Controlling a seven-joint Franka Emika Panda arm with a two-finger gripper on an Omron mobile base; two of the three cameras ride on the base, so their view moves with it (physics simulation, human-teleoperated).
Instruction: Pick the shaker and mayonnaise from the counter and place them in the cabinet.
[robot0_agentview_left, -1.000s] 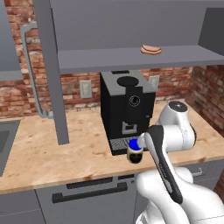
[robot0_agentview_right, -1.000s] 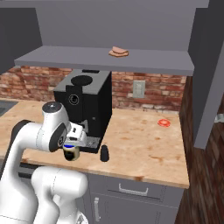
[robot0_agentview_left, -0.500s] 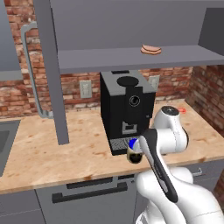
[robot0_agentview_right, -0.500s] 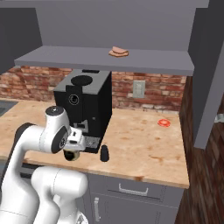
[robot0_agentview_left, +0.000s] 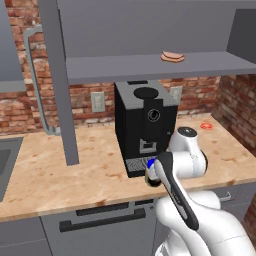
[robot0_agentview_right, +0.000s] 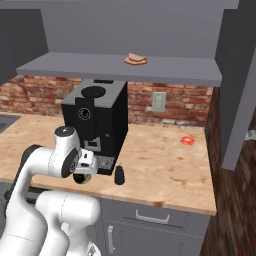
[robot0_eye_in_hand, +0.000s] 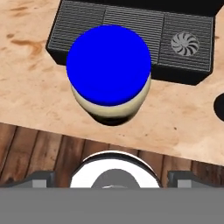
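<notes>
Hovering over the blue-lidded mayonnaise (robot0_eye_in_hand: 109, 72) near the desk (robot0_eye_in_hand: 35, 94) edge, hand (robot0_agentview_right: 82, 172) (grip state unclear, fingertips unseen), risking knocking it floorward.

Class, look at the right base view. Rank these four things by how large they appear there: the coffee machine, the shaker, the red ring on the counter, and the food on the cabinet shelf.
1. Coffee machine, by far the largest.
2. Food on the cabinet shelf.
3. Shaker and red ring: they look too alike to rank, and the shaker stands nearer the camera.
</notes>
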